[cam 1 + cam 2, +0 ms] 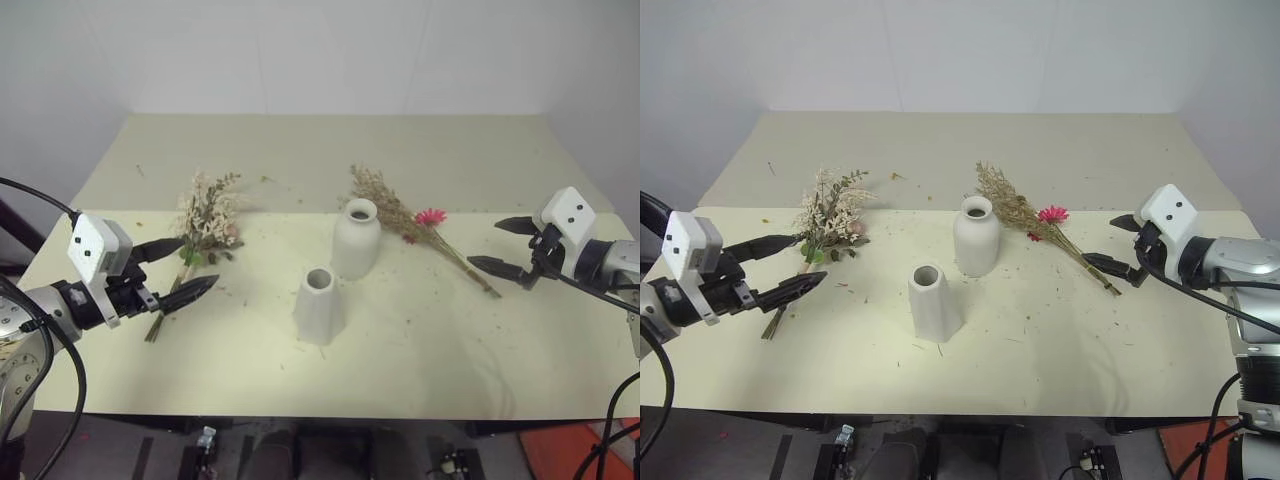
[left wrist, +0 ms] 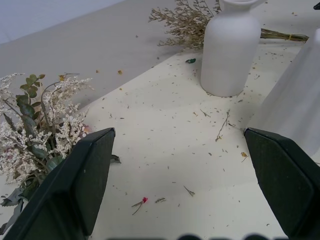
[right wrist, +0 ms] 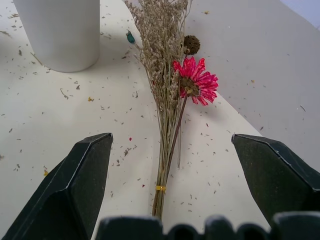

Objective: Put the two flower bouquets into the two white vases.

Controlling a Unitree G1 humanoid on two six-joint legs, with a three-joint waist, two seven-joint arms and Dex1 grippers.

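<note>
Cream-yellow and littered with dry crumbs, the surface (image 1: 420, 350) lies under both my arms, and neither bunch has gone into a vase yet. Nearest me are my two hands. My left hand (image 1: 178, 270) hangs at the near left with its fingers spread wide and empty, well above the stem end of the cream bouquet (image 1: 205, 220), which lies flat with its sprigs and green leaves pointing away from me. My right hand (image 1: 510, 246) hovers at the right, just as wide and just as empty, above the stem end of the tan bouquet (image 1: 420, 225). I judge both hands are set for a grasp low on the stems, so the blooms stay free and the stems can lead into the necks.

Between the hands, nearer to me, stands the tapered vase (image 1: 319, 305), upright, mouth open. Just beyond it stands the bottle vase (image 1: 356, 240), also upright, close to the grassy tips of the tan bunch.

My right wrist camera shows what the head views lose: a small yellow tie (image 3: 160, 188) binding the tan stems low down, and a dark seed head (image 3: 190, 44) beside the magenta daisy (image 3: 194, 80). My left wrist camera shows the cream sprigs beside my left finger.
</note>
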